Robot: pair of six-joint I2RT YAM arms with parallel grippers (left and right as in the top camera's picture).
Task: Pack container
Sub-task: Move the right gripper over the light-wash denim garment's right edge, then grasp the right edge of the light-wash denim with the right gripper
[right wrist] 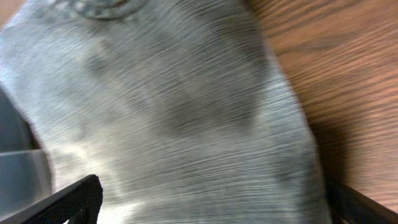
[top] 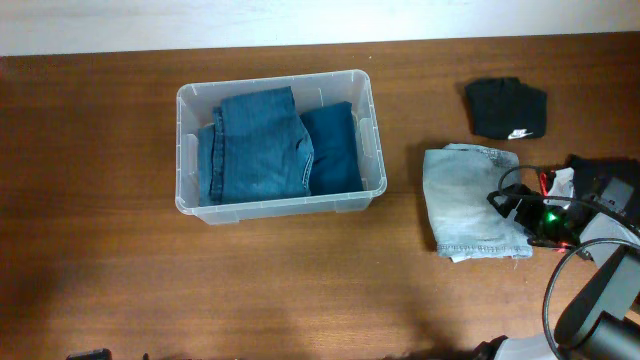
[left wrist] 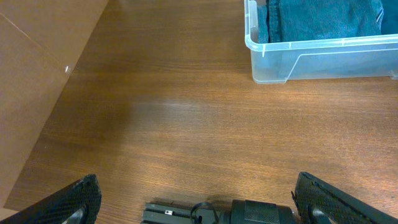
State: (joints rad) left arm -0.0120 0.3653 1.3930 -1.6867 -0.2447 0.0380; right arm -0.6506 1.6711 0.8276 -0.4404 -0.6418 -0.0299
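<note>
Overhead, the container (top: 275,82) sat near the desk's (top: 300,290) far edge, holding folded jeans (top: 260,145). Pale denim (top: 470,205) lay toward the right edge. In the left wrist view, the left pincer (left wrist: 202,202) was released over bare wood. In the right wrist view, the right pincer (right wrist: 217,208) was released, spread over that denim. The pick-up seemed in hand, so next it likely needed to clench.

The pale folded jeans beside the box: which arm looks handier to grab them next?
Probably right: the right gripper, open, hovers close over the pale jeans. The left gripper, also open, hangs over bare table on the container's other side.
</note>
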